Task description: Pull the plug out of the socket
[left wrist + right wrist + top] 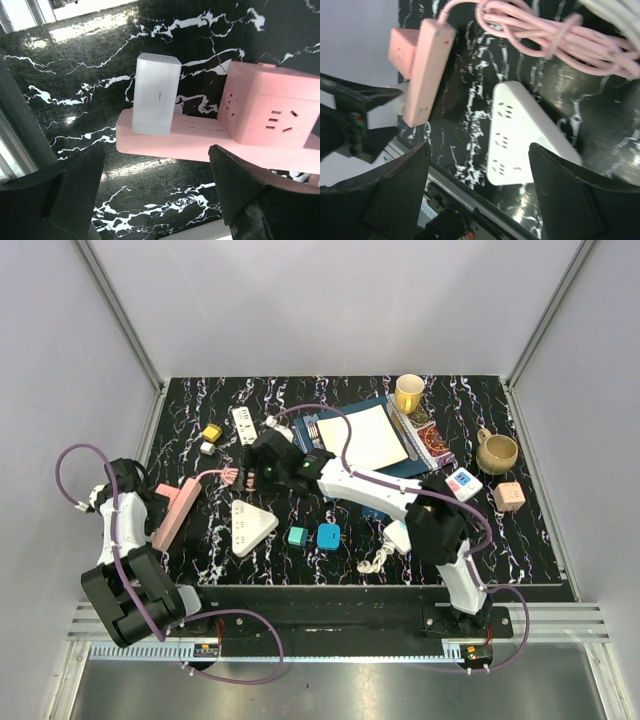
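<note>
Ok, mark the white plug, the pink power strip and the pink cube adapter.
white plug (156, 95), left wrist view, front face.
pink power strip (192, 134), left wrist view, top face.
pink cube adapter (272, 112), left wrist view, socket face.

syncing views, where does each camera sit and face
Top external: above and behind, looking down on the table; left arm and right arm show.
Left wrist: low, facing the white plug on the pink power strip; own fingers show.
Right wrist: above the white socket block, looking down; own fingers show.
All share the pink power strip.
</note>
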You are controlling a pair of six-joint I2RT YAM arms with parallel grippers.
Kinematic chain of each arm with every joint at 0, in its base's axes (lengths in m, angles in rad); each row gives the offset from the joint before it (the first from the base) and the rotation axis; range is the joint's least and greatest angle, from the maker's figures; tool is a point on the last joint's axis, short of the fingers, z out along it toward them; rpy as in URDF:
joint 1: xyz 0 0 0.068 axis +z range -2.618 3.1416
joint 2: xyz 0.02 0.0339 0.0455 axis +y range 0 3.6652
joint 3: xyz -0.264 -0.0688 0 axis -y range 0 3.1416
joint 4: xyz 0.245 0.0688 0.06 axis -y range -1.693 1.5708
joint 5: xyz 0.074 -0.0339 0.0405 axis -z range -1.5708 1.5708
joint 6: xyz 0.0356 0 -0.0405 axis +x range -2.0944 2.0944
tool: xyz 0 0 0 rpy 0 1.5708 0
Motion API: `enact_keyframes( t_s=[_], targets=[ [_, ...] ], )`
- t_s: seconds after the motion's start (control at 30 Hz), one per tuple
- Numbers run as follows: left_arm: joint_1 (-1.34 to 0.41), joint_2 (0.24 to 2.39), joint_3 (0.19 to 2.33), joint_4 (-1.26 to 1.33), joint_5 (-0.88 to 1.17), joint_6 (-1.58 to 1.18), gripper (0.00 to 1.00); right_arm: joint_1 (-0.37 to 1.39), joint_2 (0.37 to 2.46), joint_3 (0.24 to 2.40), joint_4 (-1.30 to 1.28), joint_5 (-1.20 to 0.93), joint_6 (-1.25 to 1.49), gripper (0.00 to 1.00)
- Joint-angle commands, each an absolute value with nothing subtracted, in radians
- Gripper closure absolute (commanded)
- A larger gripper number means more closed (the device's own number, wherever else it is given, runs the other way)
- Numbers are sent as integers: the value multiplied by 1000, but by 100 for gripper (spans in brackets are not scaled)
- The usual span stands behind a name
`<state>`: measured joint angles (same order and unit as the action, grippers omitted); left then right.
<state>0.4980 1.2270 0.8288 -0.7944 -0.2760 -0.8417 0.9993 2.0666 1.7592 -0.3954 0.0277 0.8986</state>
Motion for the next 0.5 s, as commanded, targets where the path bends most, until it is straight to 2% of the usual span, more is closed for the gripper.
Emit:
enact_keyframes(
  t_s=[0.0, 0.37, 0.47],
  targets=[
    [505, 1243, 816, -758, -232, -807, 14, 1031, 2182, 1932, -451, 83, 937, 16],
    [497, 1272, 765, -738, -14, -781, 18, 1037, 2376, 2192, -503, 140, 930, 17],
    [492, 1241, 753, -735, -5, -782, 19, 1037, 2469, 2345, -553, 136, 888, 17]
  ],
)
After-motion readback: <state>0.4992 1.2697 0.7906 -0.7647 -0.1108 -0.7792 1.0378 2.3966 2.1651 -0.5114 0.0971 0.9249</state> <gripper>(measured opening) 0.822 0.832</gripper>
